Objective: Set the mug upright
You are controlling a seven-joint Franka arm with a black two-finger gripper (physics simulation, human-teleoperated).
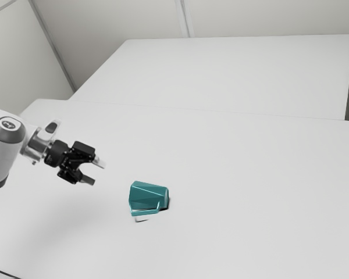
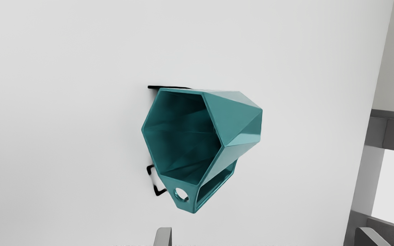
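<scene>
A pale table (image 1: 250,192) spreads beneath a white robot arm (image 1: 4,139), which reaches in from the exterior view's left. The black gripper (image 1: 94,172) hangs over the table, its fingers parted and holding nothing, short of a teal mug (image 1: 148,196). The mug lies on its side on the tabletop, beyond the fingertips, its narrower base pointing away from the arm. Its mouth (image 2: 183,135) faces the hand, and its handle (image 2: 215,186) juts out on the side nearer the exterior camera.

With the mug down, the task appears to call for a grasp and a quarter turn. The open mouth invites a hold on the rim (image 2: 213,119): one finger inside, one outside, on the upper wall and well away from the handle. Coming in low and nearly level, the hand could then lift slightly and swing to point downward, carrying the mouth to the top and the base to the bottom. Flat facets should suit the pads if met squarely; a bite across a ridge might let the mug twist. The handle needs room through the turn, lest it catch and spin the cup. Release is best left until the base sits flat.
</scene>
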